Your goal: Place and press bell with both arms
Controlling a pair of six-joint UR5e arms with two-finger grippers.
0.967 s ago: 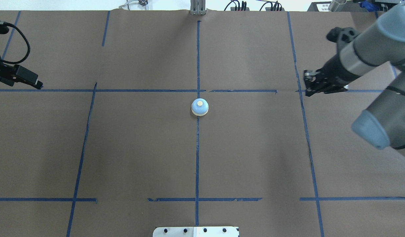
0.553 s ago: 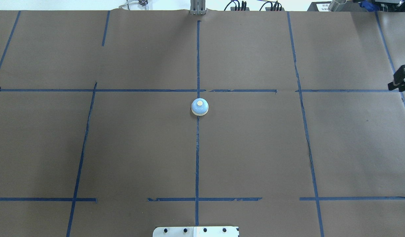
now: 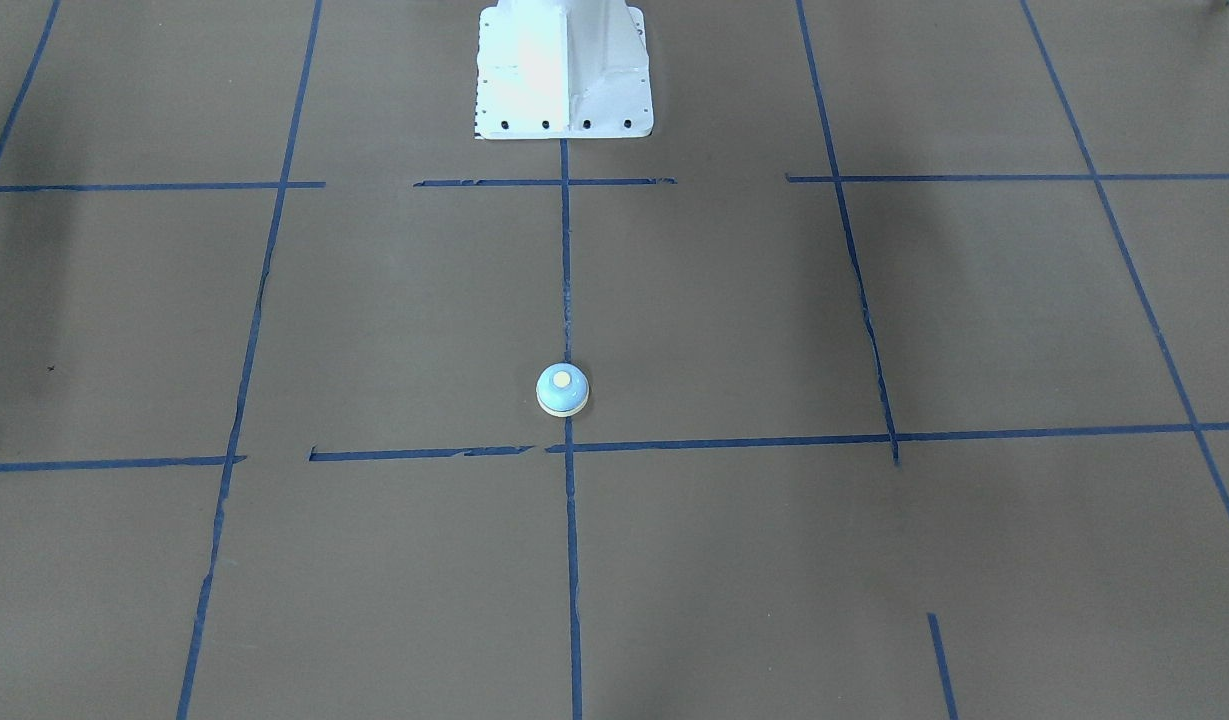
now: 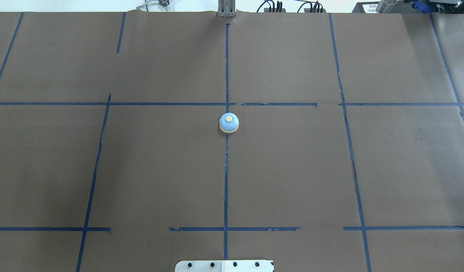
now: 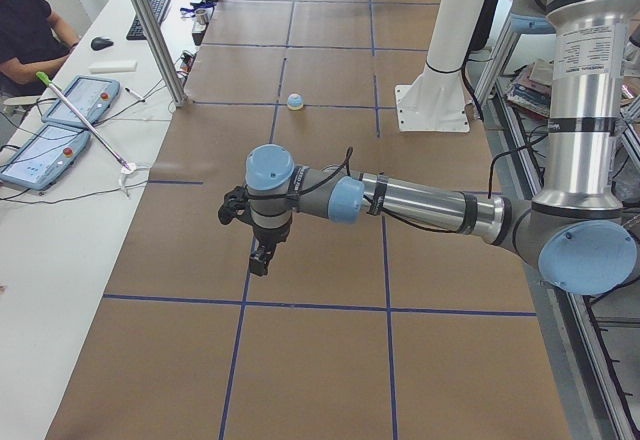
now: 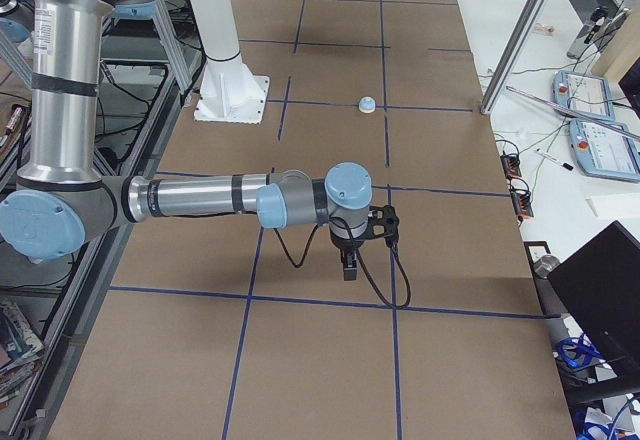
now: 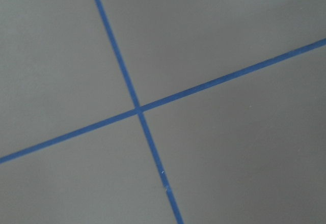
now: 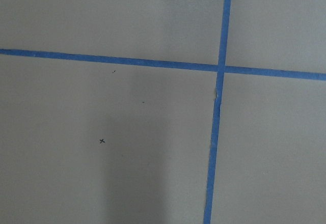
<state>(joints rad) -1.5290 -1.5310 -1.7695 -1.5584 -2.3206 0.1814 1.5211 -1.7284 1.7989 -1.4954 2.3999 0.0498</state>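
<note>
Out at the robot's left end of the desk (image 4: pixel 160 170), the left arm (image 5: pixel 420 200) stretches out well above it. The left fingers (image 5: pixel 262 256) hang point-down above the brown paper, near a crossing of blue tape (image 7: pixel 138 109). From this side I cannot tell how far apart they stand, and I see nothing in them. In the middle sits the bell (image 4: pixel 228 123), upright with its button on top. It is on the centre tape line, just on the robot's side of the cross line, and nothing touches it. At the far right end the right arm (image 6: pixel 200 200) mirrors the first. The right fingers (image 6: pixel 347 263) also point down over bare paper, and again I cannot tell their opening, though they look empty. The bell lies inward from both sets of fingers and well apart from each, and neither arm looks clearly nearer. Being round, it has no long axis to line up with. To my eye it looks already placed, so any press would mean travelling in to the centre and coming straight down on the button.
</note>
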